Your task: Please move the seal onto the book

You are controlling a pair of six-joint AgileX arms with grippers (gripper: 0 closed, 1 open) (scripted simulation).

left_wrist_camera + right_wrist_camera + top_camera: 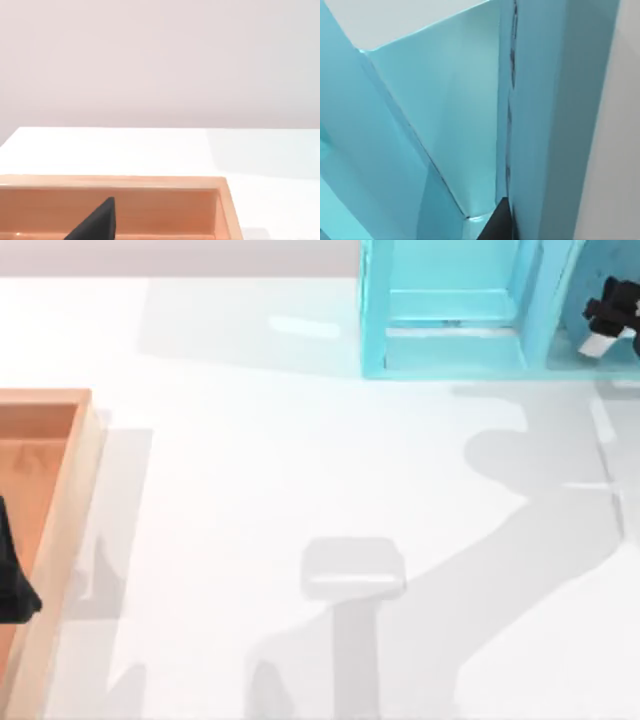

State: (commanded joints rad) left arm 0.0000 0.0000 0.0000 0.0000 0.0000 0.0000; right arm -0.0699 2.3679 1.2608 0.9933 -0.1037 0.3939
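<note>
A wooden tray [62, 530] sat at the table's [300, 460] left edge, a shelf unit [450, 350] at its far right.

Left hand [12, 575] is getting cut off by top view's left edge over the wooden tray [62, 530], right hand [610, 315] is running off the right edge by the light-blue shelf unit [450, 360], so fingers' state is staying unclear on both.

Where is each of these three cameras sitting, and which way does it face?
Top view: above the table, looking down; right gripper by the light-blue shelf unit, left gripper over the wooden tray.
Left wrist view: low over the tray, facing across the table; dark fingertip.
Right wrist view: close against the shelf unit.
Top and wrist views share the tray and the shelf.
</note>
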